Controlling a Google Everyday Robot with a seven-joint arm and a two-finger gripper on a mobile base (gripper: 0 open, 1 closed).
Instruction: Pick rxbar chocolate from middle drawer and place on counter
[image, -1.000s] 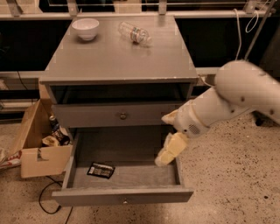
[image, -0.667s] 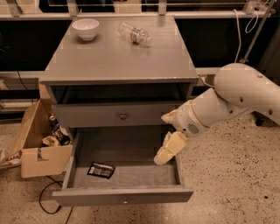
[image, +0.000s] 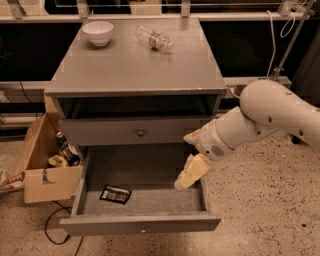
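Note:
The rxbar chocolate (image: 116, 194) is a flat black bar with pale label patches. It lies on the floor of the open middle drawer (image: 141, 223), toward its left front. My gripper (image: 191, 172) hangs at the end of the white arm over the drawer's right side, its cream fingers pointing down and left. It is well to the right of the bar and apart from it. The counter (image: 135, 62) is the grey cabinet top above.
A white bowl (image: 97, 32) and a clear plastic bottle (image: 153, 37) lie at the back of the counter. The drawer above (image: 140, 132) is shut. An open cardboard box (image: 42, 162) with clutter stands on the floor at the cabinet's left.
My gripper has shifted slightly down and left over the drawer's right side. The bar has not moved.

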